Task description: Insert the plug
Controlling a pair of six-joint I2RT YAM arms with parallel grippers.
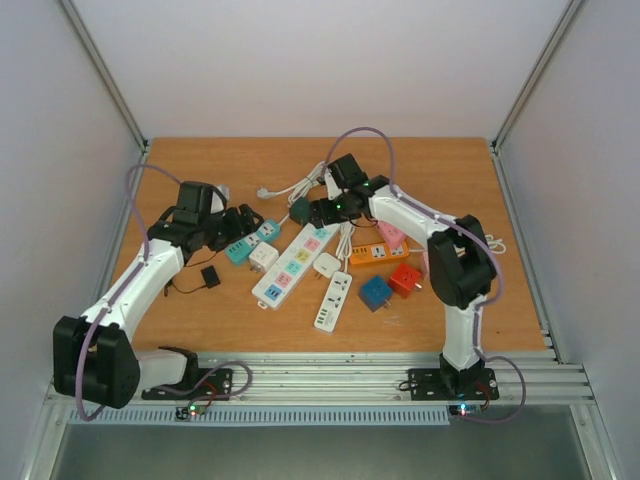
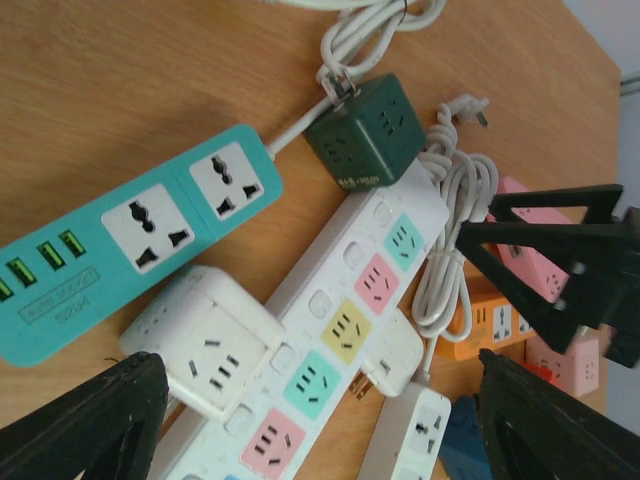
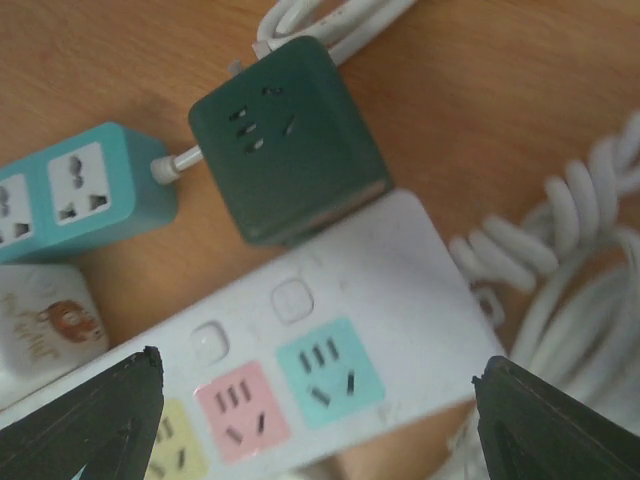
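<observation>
A long white power strip [image 1: 293, 266] with coloured sockets lies mid-table. It also shows in the left wrist view [image 2: 340, 330] and the right wrist view [image 3: 330, 330]. A white plug adapter [image 1: 326, 266] with brass prongs [image 2: 395, 360] lies against its right side. A loose white cable plug [image 1: 265, 192] lies at the back and shows in the left wrist view [image 2: 468, 106]. My left gripper [image 1: 242, 224] [image 2: 318, 375] is open and empty above the teal strip. My right gripper [image 1: 318, 212] [image 3: 315, 370] is open and empty above the white strip's far end.
A dark green cube socket [image 1: 300, 210] [image 3: 290, 135] touches the strip's far end. A teal strip [image 1: 250, 242] [image 2: 140, 230] and a white cube [image 1: 263, 256] lie to the left. An orange strip [image 1: 378, 254], a small white strip [image 1: 334, 300], a blue cube [image 1: 375, 292] and a red cube [image 1: 406, 280] lie to the right.
</observation>
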